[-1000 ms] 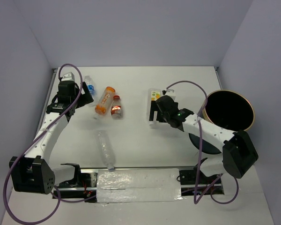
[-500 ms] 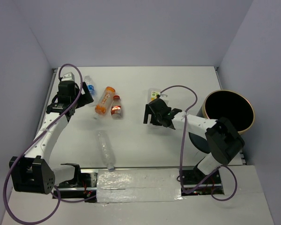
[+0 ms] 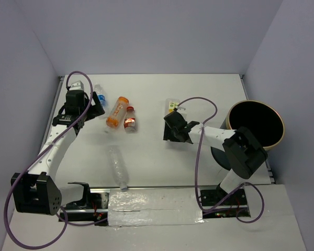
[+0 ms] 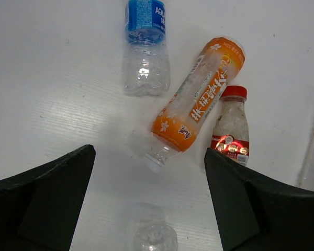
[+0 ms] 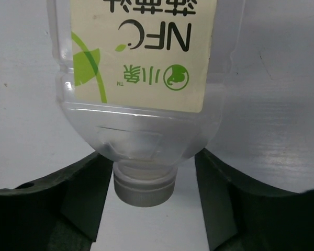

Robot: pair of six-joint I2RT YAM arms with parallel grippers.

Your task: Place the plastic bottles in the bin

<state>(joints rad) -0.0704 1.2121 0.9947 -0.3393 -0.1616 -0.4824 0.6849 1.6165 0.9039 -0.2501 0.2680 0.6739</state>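
Note:
Lying on the white table is the yellow-green-labelled bottle [image 3: 171,106], with my right gripper [image 3: 171,128] [image 5: 149,157] over its cap end. Both fingers flank the clear shoulder just above the grey cap [image 5: 144,191]. Far left, my left gripper [image 3: 97,104] [image 4: 149,154] hangs open above three bottles lying close together: the blue-labelled one [image 4: 145,47], the orange one [image 4: 199,104] and the red-labelled one [image 4: 231,128]. A plain clear bottle [image 3: 116,166] lies nearer the front. The dark bin [image 3: 230,117] with its tan rim stands at the right.
Grey walls close the table in on the left, back and right. A purple cable loops above the right arm, near the bin. A taped strip and the arm mounts run along the near edge.
My right gripper has come down over the yellow-green-labelled bottle's cap end and its jaws have narrowed around it; the right elbow has swung in. The left arm has not moved.

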